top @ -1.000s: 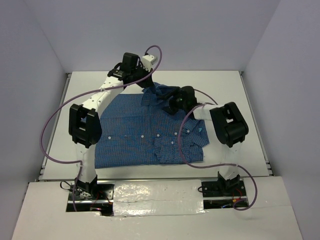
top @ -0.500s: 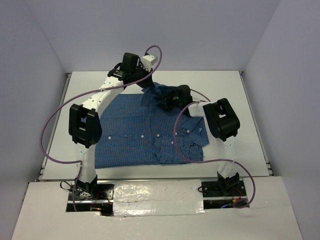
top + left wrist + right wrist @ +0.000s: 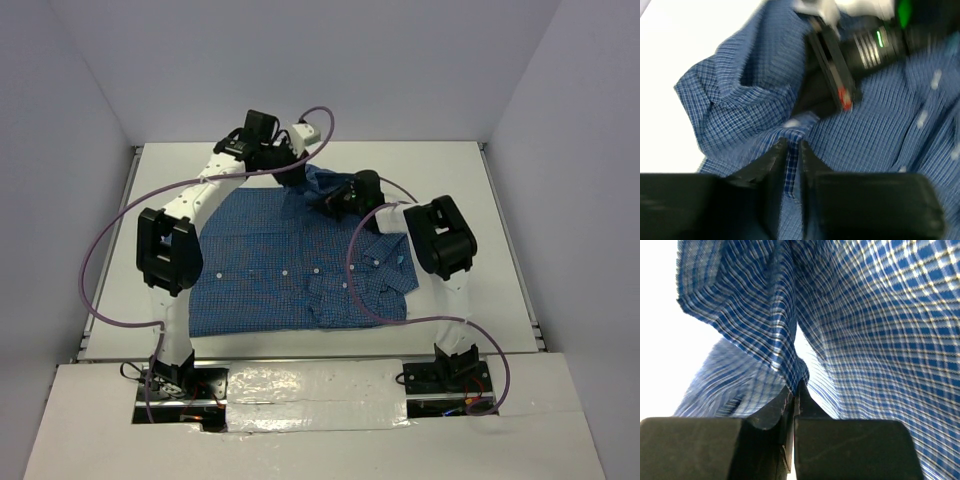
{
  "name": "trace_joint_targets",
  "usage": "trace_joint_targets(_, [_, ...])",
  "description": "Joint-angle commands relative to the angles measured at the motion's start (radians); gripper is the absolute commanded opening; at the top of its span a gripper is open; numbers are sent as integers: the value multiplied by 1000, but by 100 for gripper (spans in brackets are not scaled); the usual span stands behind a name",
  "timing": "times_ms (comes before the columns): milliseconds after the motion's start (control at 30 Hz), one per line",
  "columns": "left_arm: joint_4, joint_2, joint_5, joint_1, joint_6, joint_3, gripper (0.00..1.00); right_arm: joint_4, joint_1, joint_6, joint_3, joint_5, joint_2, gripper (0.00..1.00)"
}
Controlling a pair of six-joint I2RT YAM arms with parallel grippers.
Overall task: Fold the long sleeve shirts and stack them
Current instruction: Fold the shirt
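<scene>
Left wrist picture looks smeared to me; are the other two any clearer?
Left wrist view: yes, smeared by blur in parts, but fairly sharp on the fold at left. Right wrist view: the weave is sharp near the right gripper and blurred at lower left, with the background blown out white. Top external view: sharp and evenly lit.

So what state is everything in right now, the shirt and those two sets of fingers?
shirt: spread mostly flat on the table, with its far edge bunched up
left fingers: slightly open and opening, releasing a fold of the shirt
right fingers: shut, pinching a fold of the shirt
</scene>
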Motion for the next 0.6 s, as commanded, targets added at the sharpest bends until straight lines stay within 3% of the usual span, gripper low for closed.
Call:
trace_joint_targets(0, [-203, -78, 128, 3, 459, -17, 32, 12, -18, -113, -8, -92, -84, 0])
trace_joint_targets(67, [-271, -106, 130, 4, 640, -43, 40, -85, -25, -231, -7, -86, -116, 0])
trace_joint_targets(167, [-314, -234, 156, 25, 1058, -194, 47, -128, -28, -288, -18, -103, -160, 0])
trace_joint_targets(367, [-158, -376, 76, 30, 1484, -503, 53, -130, -35, -295, -35, -137, -173, 0])
trace_joint_targets(567, [47, -358, -94, -25, 1480, -710, 60, -192, -35, -342, 1, -126, -161, 0])
